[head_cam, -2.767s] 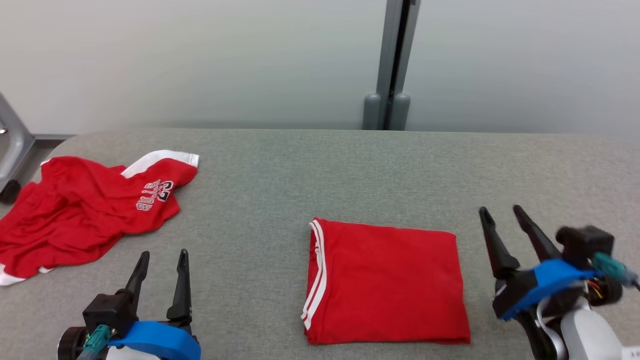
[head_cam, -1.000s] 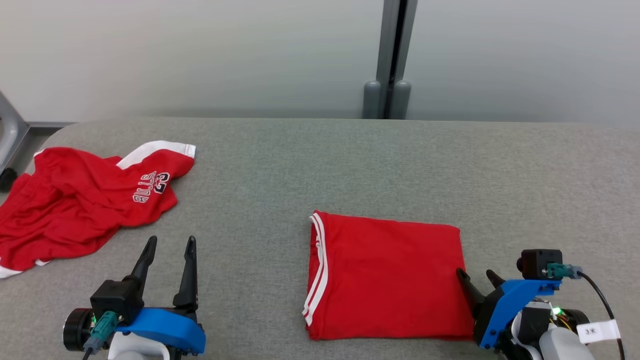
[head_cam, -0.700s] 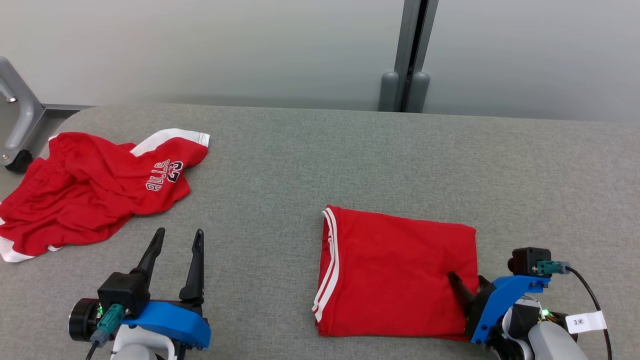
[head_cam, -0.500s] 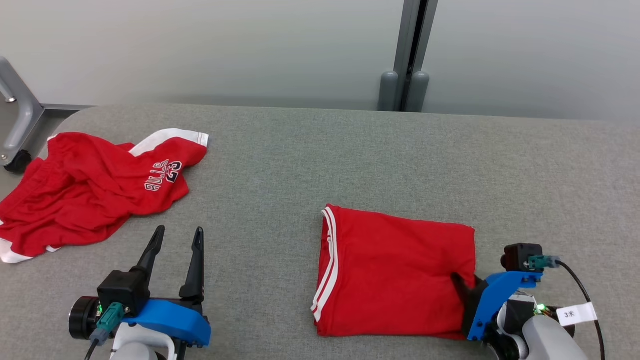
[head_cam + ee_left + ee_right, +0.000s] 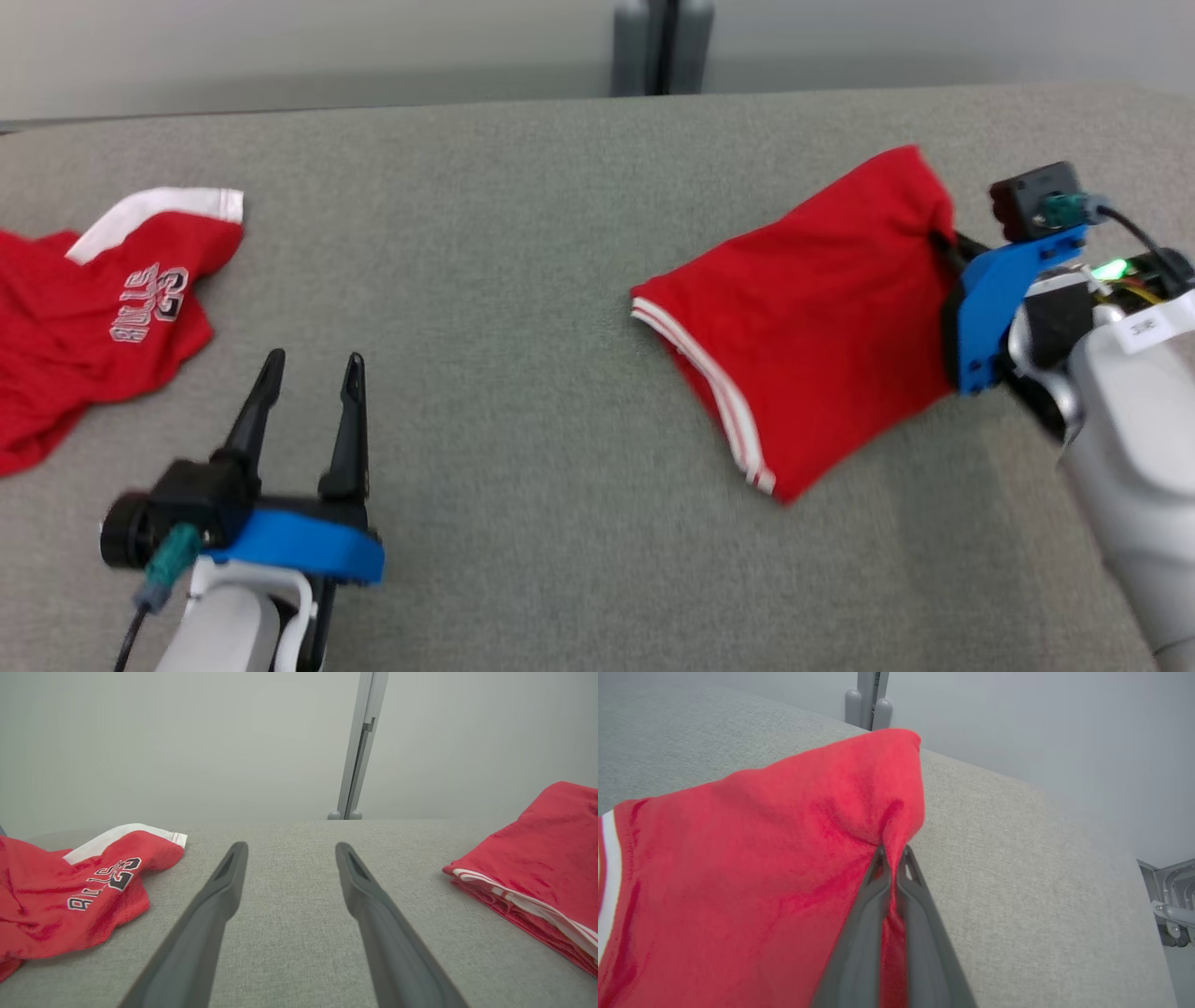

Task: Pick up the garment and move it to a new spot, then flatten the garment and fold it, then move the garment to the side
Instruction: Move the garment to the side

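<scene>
Head view: the right gripper [image 5: 941, 239] is clamped on the right edge of the folded red garment [image 5: 812, 308], which sits at the right of the grey table [image 5: 523, 233]. The pinched edge is raised and the white-striped edge points down and left. The left gripper [image 5: 308, 359] hovers at lower left with its jaws apart and nothing between them. A crumpled red garment [image 5: 84, 308] with lettering lies at far left, well apart from the folded one. A grey post [image 5: 663, 47] stands behind the table.

Left wrist view: the left gripper [image 5: 289, 847] has its fingers spread wide over bare table [image 5: 289, 933]. The crumpled red garment [image 5: 70, 891] is to the left. The folded red garment [image 5: 537, 863] is to the right, slanting upward.

Right wrist view: the right gripper [image 5: 892, 851] has its jaws together on a bunched fold of the folded red garment [image 5: 761, 858], with the table [image 5: 1017, 858] beneath.
</scene>
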Robot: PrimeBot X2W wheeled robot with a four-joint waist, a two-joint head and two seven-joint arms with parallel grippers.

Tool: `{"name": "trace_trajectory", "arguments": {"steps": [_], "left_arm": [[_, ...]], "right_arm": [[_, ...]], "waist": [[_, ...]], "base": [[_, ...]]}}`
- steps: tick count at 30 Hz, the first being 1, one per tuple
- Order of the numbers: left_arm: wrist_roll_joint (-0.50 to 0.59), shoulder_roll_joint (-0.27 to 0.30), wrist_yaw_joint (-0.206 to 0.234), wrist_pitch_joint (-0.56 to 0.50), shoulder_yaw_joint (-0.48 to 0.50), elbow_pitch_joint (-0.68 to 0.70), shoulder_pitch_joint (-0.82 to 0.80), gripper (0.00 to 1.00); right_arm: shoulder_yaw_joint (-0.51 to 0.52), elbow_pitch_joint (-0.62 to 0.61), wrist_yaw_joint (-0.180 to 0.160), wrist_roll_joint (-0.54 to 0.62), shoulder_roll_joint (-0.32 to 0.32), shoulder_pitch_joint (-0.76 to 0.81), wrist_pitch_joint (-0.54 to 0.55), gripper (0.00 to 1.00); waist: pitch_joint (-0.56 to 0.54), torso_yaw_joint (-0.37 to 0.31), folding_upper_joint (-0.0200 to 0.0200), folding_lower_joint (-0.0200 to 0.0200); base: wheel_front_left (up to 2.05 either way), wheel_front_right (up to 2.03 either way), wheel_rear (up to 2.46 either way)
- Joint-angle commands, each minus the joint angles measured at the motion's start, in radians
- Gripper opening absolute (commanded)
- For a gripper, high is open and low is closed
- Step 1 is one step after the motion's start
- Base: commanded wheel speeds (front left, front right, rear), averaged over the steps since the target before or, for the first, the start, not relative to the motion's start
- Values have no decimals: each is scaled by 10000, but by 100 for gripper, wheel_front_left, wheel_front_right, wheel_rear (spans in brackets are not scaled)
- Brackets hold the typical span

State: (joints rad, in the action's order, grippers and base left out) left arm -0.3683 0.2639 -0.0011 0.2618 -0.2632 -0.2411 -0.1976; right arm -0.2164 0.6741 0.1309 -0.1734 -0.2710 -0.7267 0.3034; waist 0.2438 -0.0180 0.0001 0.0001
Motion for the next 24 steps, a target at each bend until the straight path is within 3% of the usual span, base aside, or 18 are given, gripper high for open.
{"name": "trace_trajectory", "arguments": {"steps": [1,7,13,24], "left_arm": [[74,-15,-44,46,73,91,-235,100],[423,222,-208,46,120,484,-1011,100],[719,632,-316,-137,74,957,-1815,100],[877,873,-319,-471,-61,1598,-2475,100]], "right_arm": [[-7,-109,-2,29,-277,-330,14,0],[444,-567,0,234,-1766,-1730,-312,0],[1416,-457,-2,722,-2767,-2330,-737,0],[2275,-354,-2,1707,-3632,-2818,-2001,0]], "waist": [[232,-20,-1,-1],[1519,-595,-1,-1],[2689,-1052,-1,-1],[3633,-1345,-1,-1]], "base": [[0,0,0],[0,0,0],[0,0,0],[0,0,0]]}}
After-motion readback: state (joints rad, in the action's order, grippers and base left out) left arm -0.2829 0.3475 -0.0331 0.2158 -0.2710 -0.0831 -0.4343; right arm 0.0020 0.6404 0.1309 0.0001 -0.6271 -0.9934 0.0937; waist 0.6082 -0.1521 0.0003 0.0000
